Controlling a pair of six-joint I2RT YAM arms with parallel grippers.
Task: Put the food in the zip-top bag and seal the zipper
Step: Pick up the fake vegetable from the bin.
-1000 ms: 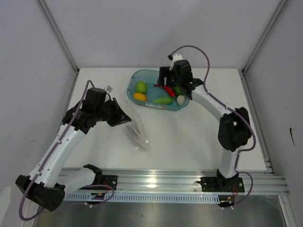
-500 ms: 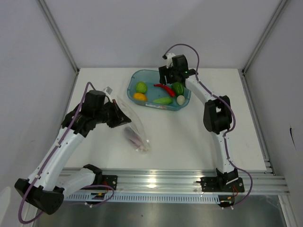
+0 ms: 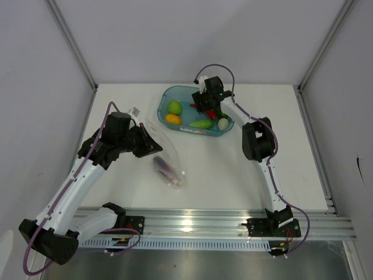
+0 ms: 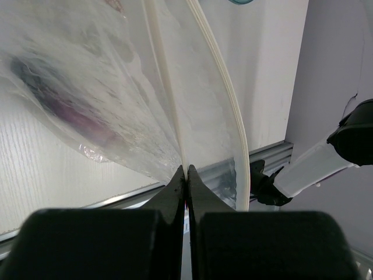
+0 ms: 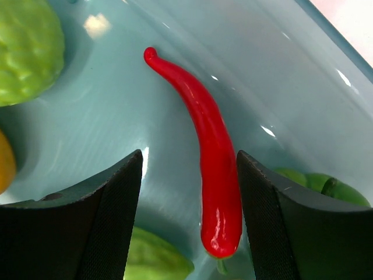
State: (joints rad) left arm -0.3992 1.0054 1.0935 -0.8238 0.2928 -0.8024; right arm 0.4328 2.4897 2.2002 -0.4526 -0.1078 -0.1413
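Right wrist: the right tool (image 5: 187, 157) stands apart, straddling the red chili (image 5: 213, 175), which looks rigid, light and slippery; grip it mid-body. The left tool (image 4: 185, 170) clamps the zip-top bag (image 4: 76, 87).

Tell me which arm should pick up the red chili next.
Right. The right gripper hangs open over the teal tray, fingers either side of the red chili. The left gripper is shut on the edge of the zip-top bag.

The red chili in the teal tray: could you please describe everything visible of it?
The red chili looks like glossy plastic, gently curved, tapering to a thin hooked tip, with a rounded thicker end. It lies flat on the floor of the teal tray, between the open fingers of the right gripper, close beside one.
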